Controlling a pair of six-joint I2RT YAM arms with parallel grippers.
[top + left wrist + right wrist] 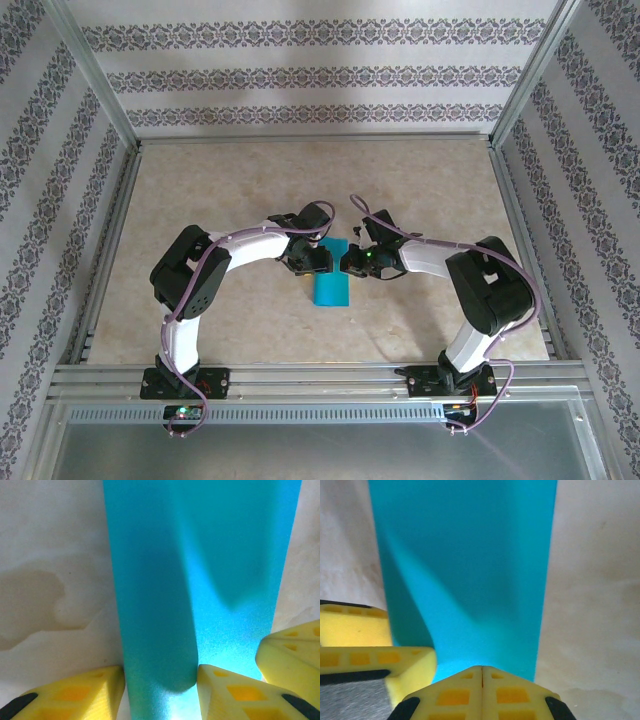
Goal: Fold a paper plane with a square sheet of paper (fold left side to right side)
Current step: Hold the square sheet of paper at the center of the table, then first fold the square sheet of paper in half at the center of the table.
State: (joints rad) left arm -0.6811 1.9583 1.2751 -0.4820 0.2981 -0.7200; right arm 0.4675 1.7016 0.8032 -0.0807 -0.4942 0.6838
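Beige counter (200,180), top view: folded square sheet of paper (330,288) runs lengthwise toward the bases, with left hand (308,262) and right hand (352,262) both at its middle. Left wrist: left hand (160,677) released, jaws astride the strip's left long edge. Right wrist: right hand (482,672) clenched at the strip's middle.

I count one teal sheet of paper (330,288) lying on one table (250,190). I've got two arms over it, the left arm (190,290) and the right arm (480,290). That makes two grippers, the left gripper (312,260) and the right gripper (352,262). My left wrist view shows three yellow fingers (235,690).
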